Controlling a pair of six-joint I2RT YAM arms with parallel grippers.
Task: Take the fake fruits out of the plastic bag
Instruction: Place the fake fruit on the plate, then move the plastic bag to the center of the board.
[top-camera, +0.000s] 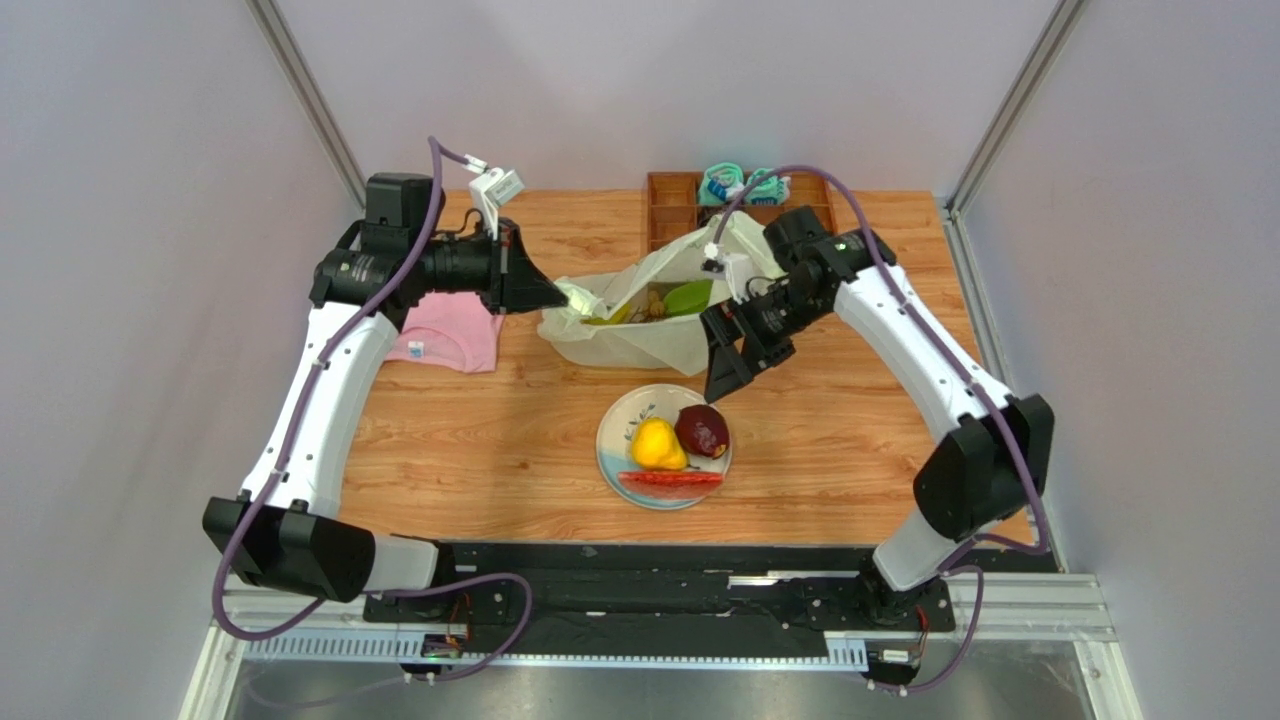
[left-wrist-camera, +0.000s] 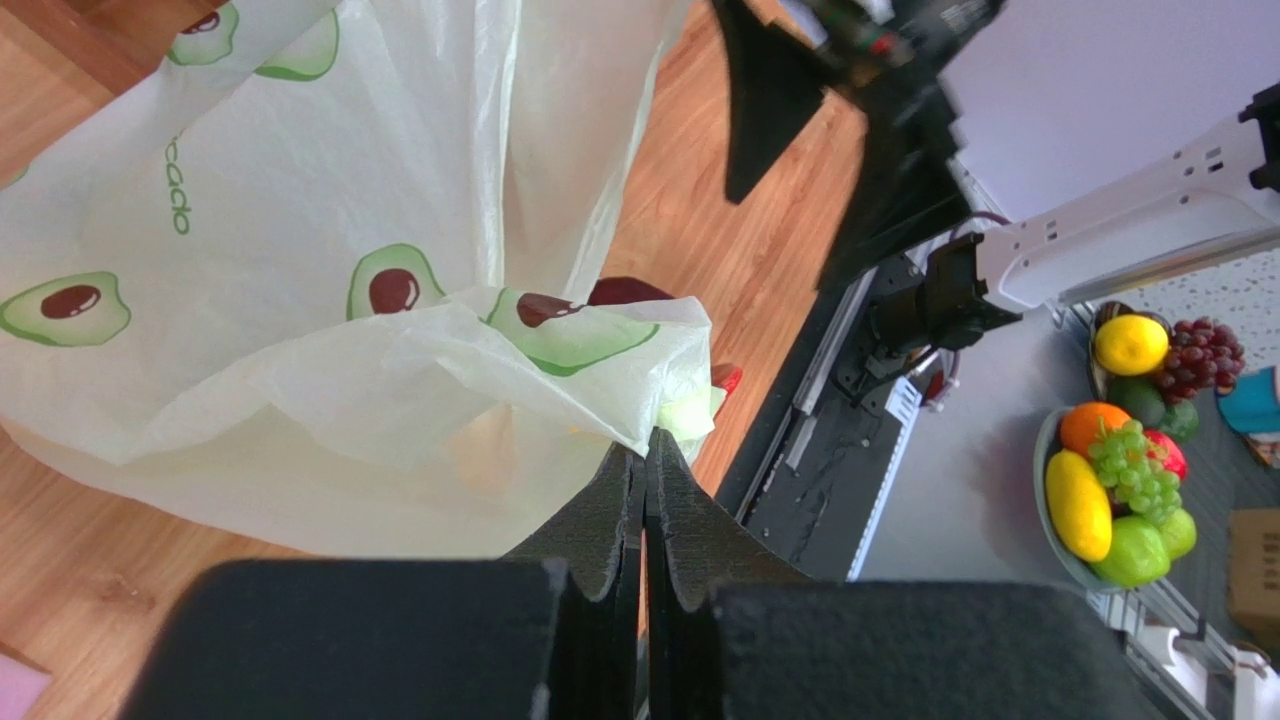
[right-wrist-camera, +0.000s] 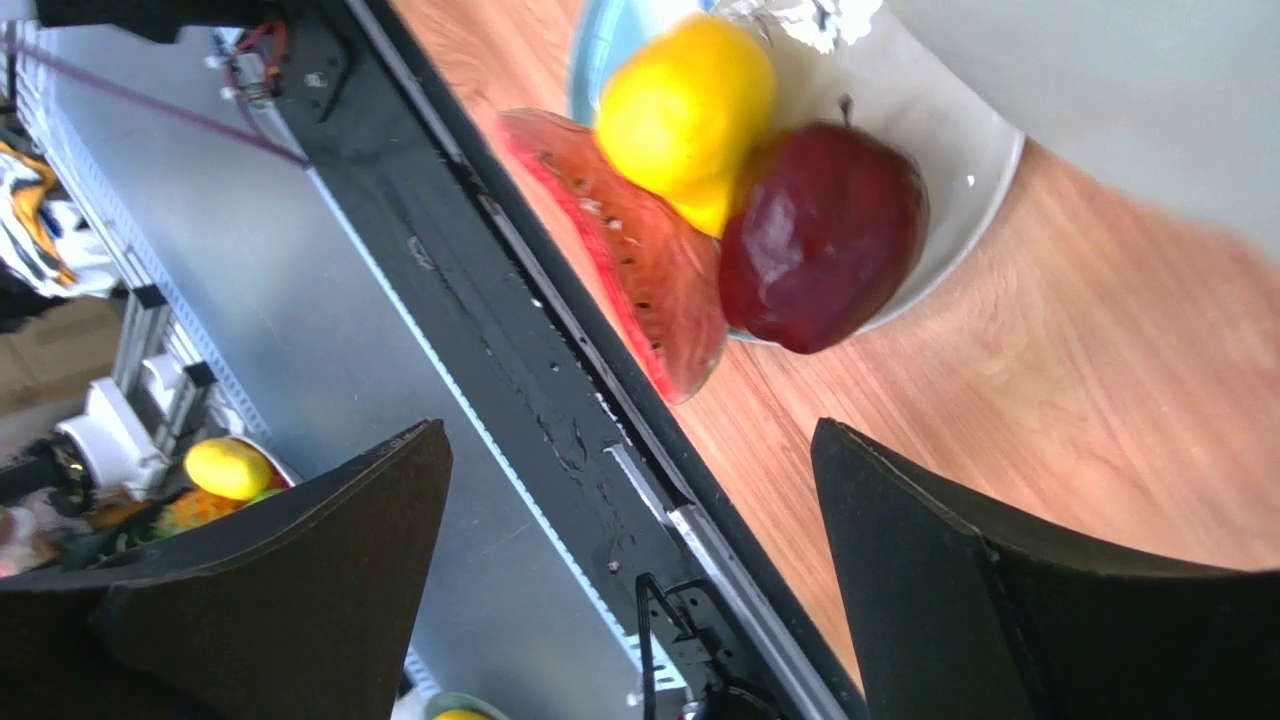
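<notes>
The plastic bag (top-camera: 639, 333), pale with avocado prints (left-wrist-camera: 301, 285), lies open at the back middle of the table. A green piece (top-camera: 688, 297) and other fruit show inside it. My left gripper (top-camera: 556, 296) is shut on the bag's left edge (left-wrist-camera: 646, 444). My right gripper (top-camera: 723, 360) is open and empty, hovering between the bag and the plate (top-camera: 639, 405). On the plate lie a yellow pear (top-camera: 654, 444), a dark red round fruit (top-camera: 702, 431) and a red slice (top-camera: 669, 482). The right wrist view shows the pear (right-wrist-camera: 684, 105), the round fruit (right-wrist-camera: 819, 240) and the slice (right-wrist-camera: 631, 270) beyond the open gripper (right-wrist-camera: 628, 432).
A pink folded cloth (top-camera: 446, 330) lies left of the bag under the left arm. A brown wooden tray (top-camera: 673, 203) with teal items (top-camera: 736, 185) stands at the back edge behind the bag. The black base rail (top-camera: 661, 563) runs along the near edge.
</notes>
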